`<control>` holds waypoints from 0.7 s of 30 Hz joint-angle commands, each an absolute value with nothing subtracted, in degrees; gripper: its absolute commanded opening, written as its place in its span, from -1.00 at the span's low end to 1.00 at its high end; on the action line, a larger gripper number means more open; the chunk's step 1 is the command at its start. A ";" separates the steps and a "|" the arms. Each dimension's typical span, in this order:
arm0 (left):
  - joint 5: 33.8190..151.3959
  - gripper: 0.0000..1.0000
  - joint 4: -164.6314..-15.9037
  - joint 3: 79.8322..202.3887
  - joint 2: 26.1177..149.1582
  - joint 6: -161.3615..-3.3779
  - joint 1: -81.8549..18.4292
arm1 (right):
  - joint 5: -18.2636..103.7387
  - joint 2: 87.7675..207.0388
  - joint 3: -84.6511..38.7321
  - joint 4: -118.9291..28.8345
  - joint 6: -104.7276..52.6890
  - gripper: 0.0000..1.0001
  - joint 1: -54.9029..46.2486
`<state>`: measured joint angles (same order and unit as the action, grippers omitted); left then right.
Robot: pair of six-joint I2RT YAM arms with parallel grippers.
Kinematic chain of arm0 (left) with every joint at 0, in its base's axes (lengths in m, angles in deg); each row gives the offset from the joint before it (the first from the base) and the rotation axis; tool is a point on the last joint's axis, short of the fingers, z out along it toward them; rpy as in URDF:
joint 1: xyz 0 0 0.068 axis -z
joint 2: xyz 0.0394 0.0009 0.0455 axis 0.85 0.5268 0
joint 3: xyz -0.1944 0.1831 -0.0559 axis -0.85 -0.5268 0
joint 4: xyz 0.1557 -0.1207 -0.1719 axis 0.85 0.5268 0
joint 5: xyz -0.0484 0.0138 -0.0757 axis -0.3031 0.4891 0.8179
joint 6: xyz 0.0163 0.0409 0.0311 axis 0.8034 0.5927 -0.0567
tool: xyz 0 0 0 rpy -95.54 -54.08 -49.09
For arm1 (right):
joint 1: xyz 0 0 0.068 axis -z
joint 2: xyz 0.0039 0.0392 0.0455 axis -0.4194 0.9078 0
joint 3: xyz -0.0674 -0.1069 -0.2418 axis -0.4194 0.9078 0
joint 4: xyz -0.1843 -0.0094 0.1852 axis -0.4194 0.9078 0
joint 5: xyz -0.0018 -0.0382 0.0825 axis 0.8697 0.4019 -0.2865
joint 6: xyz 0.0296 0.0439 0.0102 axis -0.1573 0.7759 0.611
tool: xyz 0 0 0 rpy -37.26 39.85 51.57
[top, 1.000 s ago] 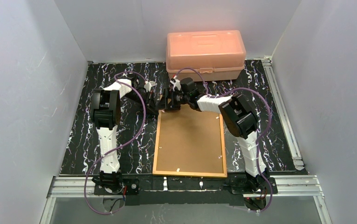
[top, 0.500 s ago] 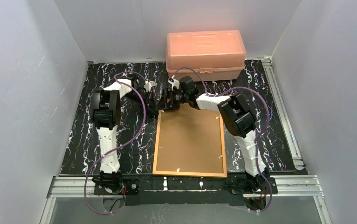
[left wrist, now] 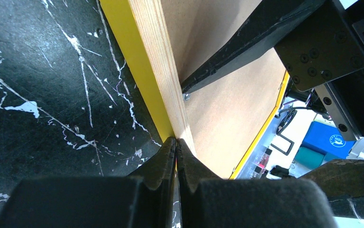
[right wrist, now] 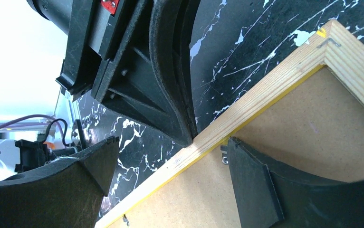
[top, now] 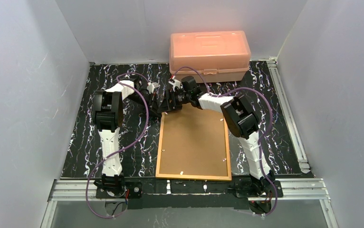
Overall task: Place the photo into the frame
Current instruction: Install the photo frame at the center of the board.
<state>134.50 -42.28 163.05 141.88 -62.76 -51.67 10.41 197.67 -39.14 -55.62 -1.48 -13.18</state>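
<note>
- Left claw (left wrist: 175, 145): pressed together finger to finger, tips (left wrist: 168, 152) set against the yellow outer edge of the frame (top: 193, 142), near its far left corner.
- Just ahead of those tips: pale wood rim (left wrist: 163, 71), then brown fibreboard back (left wrist: 227, 109) running on away from the claw.
- Under and behind both claws: frame lying back-up on the black marbled counter (top: 82, 142), far end of its left edge beneath the claws, the rest reaching back towards the arm bases.
- Right claw (right wrist: 173, 147): spread wide, astride the same left rim. Outer finger (right wrist: 66, 190) over bare counter outside the frame, inner finger (right wrist: 265, 194) over the fibreboard inside it.
- Between these two fingers: left claw's closed tip, meeting the rim from the counter side.
- Just beside the inner finger's tip: small metal clip (right wrist: 224, 157) on the fibreboard. Touching or merely close, cannot tell.
- Beyond the right claw, towards the back wall: salmon-pink plastic box (top: 209, 52), lid down, clear of the frame.
</note>
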 commanded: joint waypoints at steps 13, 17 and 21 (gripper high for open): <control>130.29 -0.99 -42.72 162.11 139.78 -60.93 -51.09 | 7.38 197.93 -39.35 -52.69 -4.83 0.80 -13.96; 130.24 -0.99 -42.72 162.27 139.85 -61.01 -51.09 | 6.56 197.96 -39.37 -52.86 -4.71 0.80 -14.29; 130.36 -0.99 -42.72 162.36 139.94 -61.03 -51.05 | 5.47 198.74 -40.21 -51.95 -4.97 0.79 -14.79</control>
<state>134.50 -42.25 163.05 141.88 -62.78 -51.67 8.84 198.04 -40.23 -53.83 -4.76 -13.13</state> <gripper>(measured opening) 0.013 0.902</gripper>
